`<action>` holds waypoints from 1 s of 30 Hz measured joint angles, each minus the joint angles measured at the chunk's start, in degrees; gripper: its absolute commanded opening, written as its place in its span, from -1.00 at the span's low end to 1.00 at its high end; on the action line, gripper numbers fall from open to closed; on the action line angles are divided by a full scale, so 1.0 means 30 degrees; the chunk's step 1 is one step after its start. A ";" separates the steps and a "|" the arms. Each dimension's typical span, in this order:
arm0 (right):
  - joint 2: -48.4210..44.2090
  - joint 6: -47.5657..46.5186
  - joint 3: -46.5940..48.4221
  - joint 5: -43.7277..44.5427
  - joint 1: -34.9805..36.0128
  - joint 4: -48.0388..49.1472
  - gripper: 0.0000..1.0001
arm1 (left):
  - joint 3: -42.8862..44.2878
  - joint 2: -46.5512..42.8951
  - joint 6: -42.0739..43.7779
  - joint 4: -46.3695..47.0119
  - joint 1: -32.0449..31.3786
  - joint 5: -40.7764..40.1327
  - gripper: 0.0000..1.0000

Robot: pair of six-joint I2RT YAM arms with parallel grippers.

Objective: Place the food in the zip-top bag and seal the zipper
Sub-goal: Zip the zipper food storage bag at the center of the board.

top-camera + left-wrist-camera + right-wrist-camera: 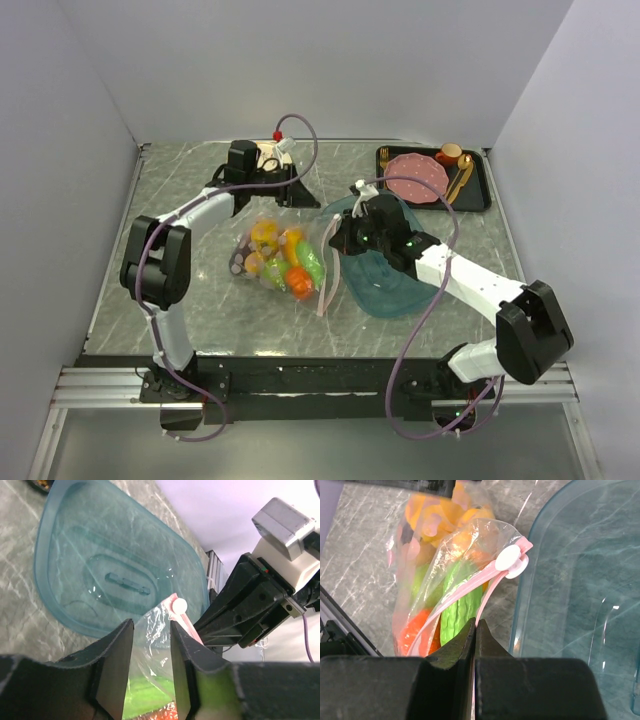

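Lying in the middle of the bench point(240, 320), the bag point(262, 268) looked light, floppy and slick, slumped around the food point(290, 262) inside, so the stiffer pink zipper point(326, 285) along its 3 o'clock edge, beside the teal tray point(400, 295), seemed the only sure place to hold. The right jaws were closed flat on that strip just short of the white slider point(509, 560), while the left jaws, at the bag's 12 o'clock, stood part-open around loose film, gripping nothing.

Teal oval tray point(383, 291) on grey marbled table point(262, 322), black tray point(484, 188) at far right, pink plate point(417, 177) and gold cutlery point(461, 180) on it
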 measured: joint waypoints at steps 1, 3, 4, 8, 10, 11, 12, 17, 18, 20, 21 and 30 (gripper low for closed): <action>-0.0095 -0.0022 -0.0044 -0.0036 0.0000 -0.0007 -0.99 | 0.0197 0.0153 0.0007 0.0044 0.0000 0.0131 -0.15; -0.0219 -0.0058 -0.0146 -0.0066 0.0000 0.0000 -0.99 | 0.0401 0.0517 0.0007 0.0262 0.0000 0.0525 -0.07; -0.0255 -0.0066 -0.0189 -0.0066 0.0000 -0.0015 -0.99 | 0.0452 0.0670 0.0029 0.0262 -0.0007 0.0699 0.00; -0.0262 -0.0066 -0.0189 -0.0051 0.0000 -0.0007 -0.99 | 0.1049 0.1617 0.1260 -0.1188 -0.0087 0.1661 0.16; -0.0262 -0.0066 -0.0189 -0.0066 0.0000 -0.0007 -1.00 | 0.1282 0.1960 0.2025 -0.2055 -0.0189 0.2149 0.18; -0.0262 -0.0073 -0.0189 -0.0058 0.0000 -0.0007 -1.00 | 0.1297 0.2033 0.2208 -0.2244 -0.0240 0.2375 0.19; -0.0262 -0.0080 -0.0189 -0.0066 0.0000 -0.0007 -1.00 | 0.1297 0.2091 0.2382 -0.2382 -0.0299 0.2601 0.21; -0.0262 -0.0146 -0.0182 -0.0073 0.0000 -0.0007 -1.00 | 0.1297 0.2106 0.2535 -0.2317 -0.0554 0.3206 0.27; -0.0262 -0.0138 -0.0182 -0.0073 0.0000 -0.0007 -1.00 | 0.1297 0.2120 0.2521 -0.2317 -0.0576 0.3249 0.26; -0.0262 -0.0146 -0.0182 -0.0073 0.0000 -0.0007 -1.00 | 0.1362 0.2178 0.2528 -0.2331 -0.0648 0.3417 0.25; -0.0262 -0.0138 -0.0182 -0.0066 0.0000 -0.0007 -1.00 | 0.1443 0.2244 0.2579 -0.2382 -0.0670 0.3483 0.25; -0.0270 -0.0044 -0.0189 0.0386 0.0000 -0.0015 -0.99 | 0.0918 0.2288 0.3461 -0.2863 -0.1013 0.3526 -0.50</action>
